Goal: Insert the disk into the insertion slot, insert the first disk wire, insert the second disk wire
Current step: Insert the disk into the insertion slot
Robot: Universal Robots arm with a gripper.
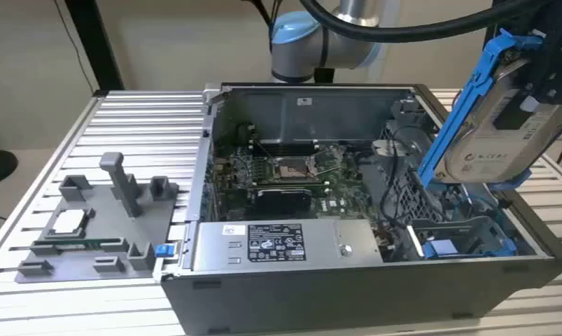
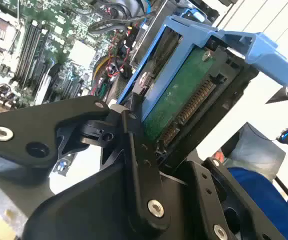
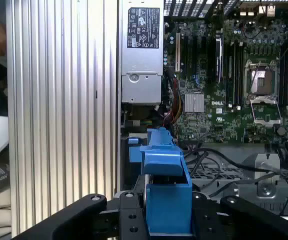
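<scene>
Black fingers (image 2: 135, 140) of the gripper (image 3: 166, 207) were clamped on the disk (image 1: 490, 136), which hung steeply tilted in its blue carrier (image 1: 458, 105) above the open computer case (image 1: 355, 297), at the exterior view's right. Below it, well apart, the blue-railed insertion slot (image 1: 462, 241) sat inside the case on the ribbed metal surface (image 1: 141, 119).
</scene>
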